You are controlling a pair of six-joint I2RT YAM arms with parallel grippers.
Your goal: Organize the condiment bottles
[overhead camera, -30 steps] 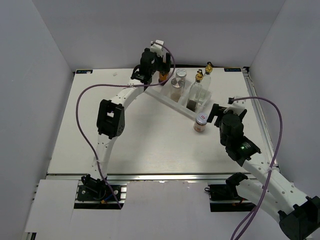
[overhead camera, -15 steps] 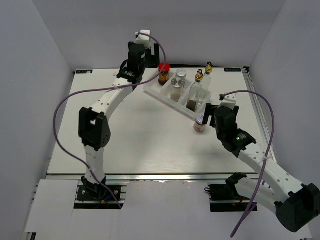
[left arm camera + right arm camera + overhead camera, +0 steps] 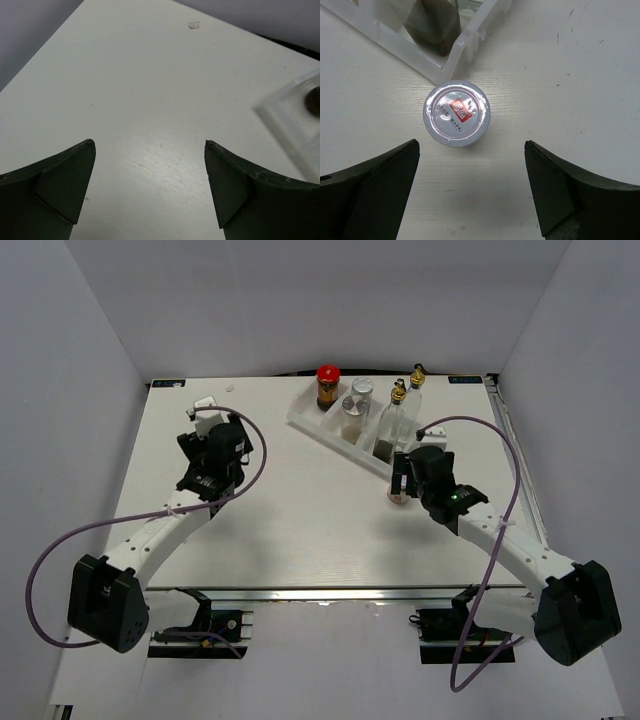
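The red-lidded jar (image 3: pixel 327 386), two silver-capped shakers (image 3: pixel 354 411) (image 3: pixel 362 390) and two glass bottles with gold spouts (image 3: pixel 398 418) (image 3: pixel 416 381) stand in the white tray (image 3: pixel 308 423). The lilac-lidded jar (image 3: pixel 456 113) stands on the table just outside the tray's near end; in the top view it (image 3: pixel 397 494) is mostly hidden under my right gripper (image 3: pixel 405 476). My right gripper (image 3: pixel 471 144) is open above it, and the jar lies just ahead of the fingertips. My left gripper (image 3: pixel 210 445) (image 3: pixel 150 143) is open and empty over bare table at the left.
The tray runs diagonally from back centre to the right; its corner shows in the left wrist view (image 3: pixel 295 125) and its end in the right wrist view (image 3: pixel 465 47). A small white scrap (image 3: pixel 194 24) lies near the back edge. Grey walls enclose the table.
My left arm has drawn back from the red-lidded jar at the tray's far end to the left-middle of the table. My right gripper has moved left over the lilac-lidded jar.
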